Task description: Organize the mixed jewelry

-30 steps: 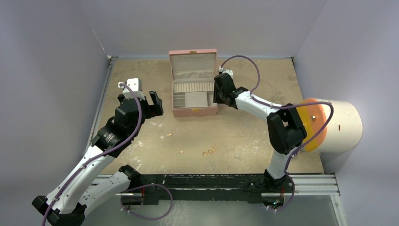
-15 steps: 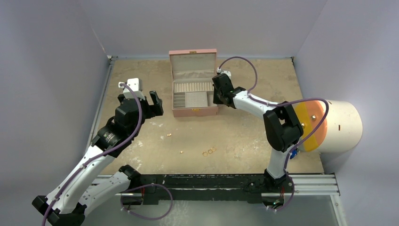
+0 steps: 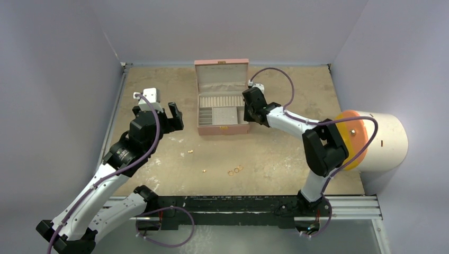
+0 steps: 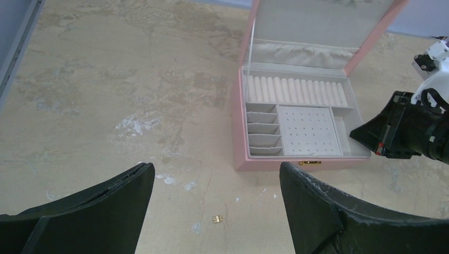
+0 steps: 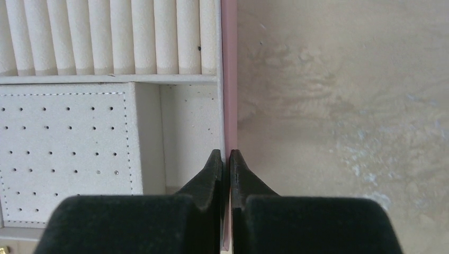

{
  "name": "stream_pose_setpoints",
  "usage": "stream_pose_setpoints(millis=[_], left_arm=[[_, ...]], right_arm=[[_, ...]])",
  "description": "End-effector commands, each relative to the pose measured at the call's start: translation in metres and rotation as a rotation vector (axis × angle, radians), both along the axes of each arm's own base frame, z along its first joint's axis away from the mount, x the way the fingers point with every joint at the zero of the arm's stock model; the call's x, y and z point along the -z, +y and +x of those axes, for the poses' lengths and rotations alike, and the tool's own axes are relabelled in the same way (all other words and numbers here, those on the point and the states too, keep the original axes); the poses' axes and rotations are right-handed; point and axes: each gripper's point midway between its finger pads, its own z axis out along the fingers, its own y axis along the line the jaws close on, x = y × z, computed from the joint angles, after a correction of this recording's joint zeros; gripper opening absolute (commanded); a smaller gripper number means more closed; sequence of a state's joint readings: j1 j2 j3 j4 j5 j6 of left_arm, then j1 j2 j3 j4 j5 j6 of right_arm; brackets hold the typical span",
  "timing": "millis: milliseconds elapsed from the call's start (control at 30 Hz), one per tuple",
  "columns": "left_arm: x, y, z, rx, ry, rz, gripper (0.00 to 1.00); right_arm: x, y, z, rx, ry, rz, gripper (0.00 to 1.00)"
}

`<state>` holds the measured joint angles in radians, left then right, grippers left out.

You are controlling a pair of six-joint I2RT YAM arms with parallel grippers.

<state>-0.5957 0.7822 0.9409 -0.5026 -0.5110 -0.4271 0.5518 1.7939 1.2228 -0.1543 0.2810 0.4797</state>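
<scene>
**Supervisor:** Report the state of the jaws, both arms.

**Operator:** Left jaws: released and spread wide, hanging above the surface (image 3: 265, 153) and clear of every item. Right jaws: clenched on the right-hand wall of the pink box (image 3: 223, 129). In my right wrist view one jaw sits inside the narrow end compartment and the other outside, with the pink wall pinched between them.

**Supervisor:** Condition of the box?

**Operator:** The lid stands open. Just left of the right jaws I see a perforated panel (image 5: 63, 153), and beyond it a row of ring rolls (image 5: 111, 37). I see no jewelry in any compartment.

**Supervisor:** Location of the mixed jewelry?

**Operator:** All on the surface, outside the box.
1. One gold piece (image 4: 216, 218) lies below the left jaws, in the gap between them, short of the box's front wall. It is too small for me to tell stud from ring.
2. A second gold bit (image 3: 204, 171) lies nearer the arm bases, well apart from both sets of jaws.
3. Three gold rings (image 3: 235, 170) lie side by side just to the right of that bit, well short of the right jaws.
</scene>
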Motion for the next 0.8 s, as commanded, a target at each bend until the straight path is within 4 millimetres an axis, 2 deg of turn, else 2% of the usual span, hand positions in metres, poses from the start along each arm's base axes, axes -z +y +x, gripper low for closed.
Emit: stream_pose_setpoints(millis=[0,167,300,467,600,700,767], left_arm=[[-0.012,-0.002,0.002,0.000,-0.031,-0.028,0.88],[-0.002,-0.011,0.001,0.030,0.010,-0.061,0.88],[0.014,-0.026,-0.005,0.078,0.068,-0.133,0.87],[0.034,-0.039,-0.016,0.119,0.166,-0.193,0.84],[0.062,-0.047,-0.026,0.129,0.280,-0.212,0.81],[0.087,-0.047,-0.029,0.102,0.344,-0.219,0.77],[0.099,-0.046,-0.029,0.076,0.373,-0.216,0.76]], right_arm=[[-0.029,-0.004,-0.015,0.024,-0.058,0.043,0.00],[-0.024,-0.011,-0.042,0.028,-0.050,0.050,0.00],[-0.018,-0.022,-0.061,0.035,-0.041,0.049,0.00],[-0.018,-0.026,-0.075,0.022,-0.045,0.067,0.00],[-0.020,-0.027,-0.080,0.015,-0.052,0.082,0.01],[-0.026,-0.027,-0.081,0.009,-0.065,0.093,0.22],[-0.032,-0.027,-0.081,0.003,-0.074,0.097,0.32]])
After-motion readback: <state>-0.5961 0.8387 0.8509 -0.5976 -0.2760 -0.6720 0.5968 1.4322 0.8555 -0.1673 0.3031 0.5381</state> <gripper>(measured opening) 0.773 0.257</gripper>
